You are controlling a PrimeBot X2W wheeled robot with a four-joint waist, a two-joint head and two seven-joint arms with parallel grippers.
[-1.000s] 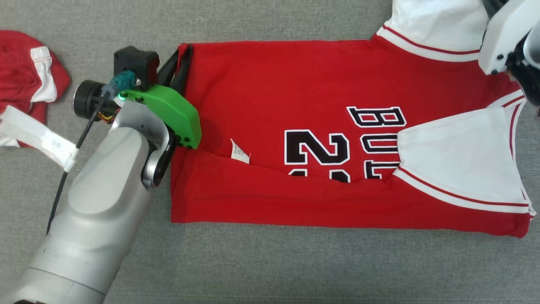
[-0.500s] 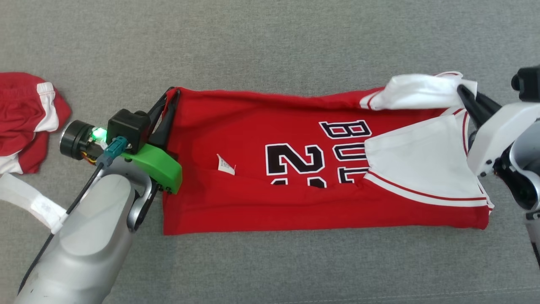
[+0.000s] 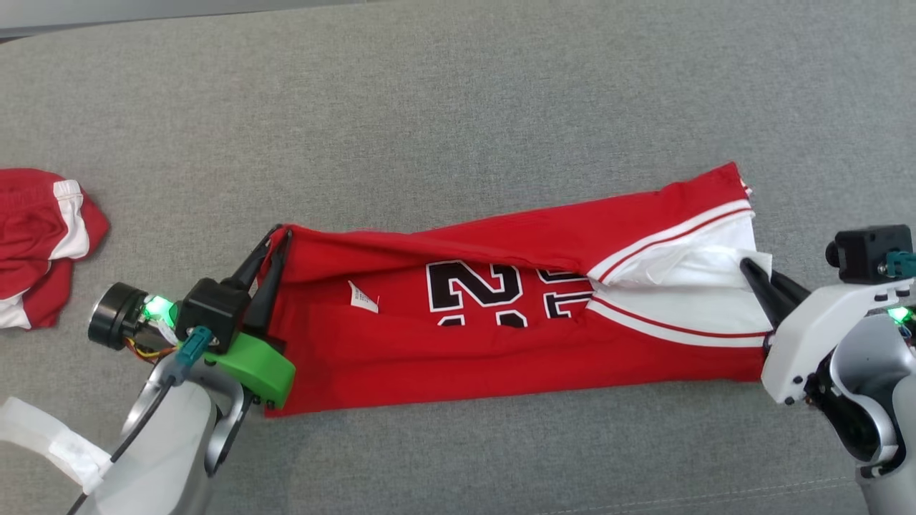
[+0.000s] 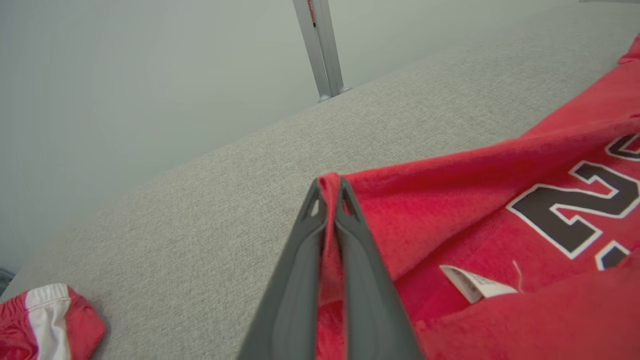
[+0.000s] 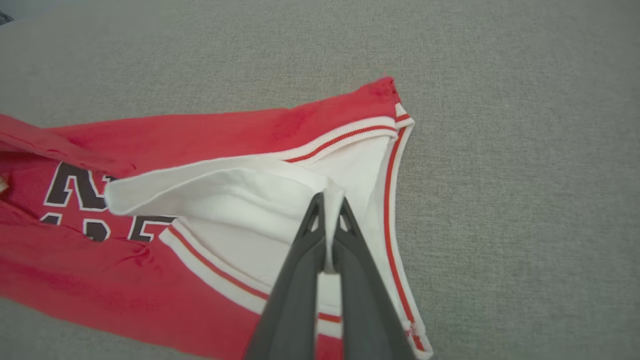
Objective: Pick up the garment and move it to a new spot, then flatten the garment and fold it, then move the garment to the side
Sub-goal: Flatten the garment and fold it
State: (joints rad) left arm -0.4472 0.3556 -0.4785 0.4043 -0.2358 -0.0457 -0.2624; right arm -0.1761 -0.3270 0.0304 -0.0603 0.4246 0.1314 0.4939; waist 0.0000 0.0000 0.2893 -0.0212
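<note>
Found at the far left a bunched red-and-white cloth (image 3: 43, 229) on the grey surface (image 3: 458, 93), well apart from the rest. Further right, saw the left gripper (image 3: 278, 232) clenched on the far left corner of the red garment (image 3: 429, 357), stretched across the middle of the surface, with a white label (image 3: 363, 297) near that end and the far edge draped partly over the black number. At the right end, saw the right gripper (image 3: 749, 263) clamped on the garment's white fabric.
</note>
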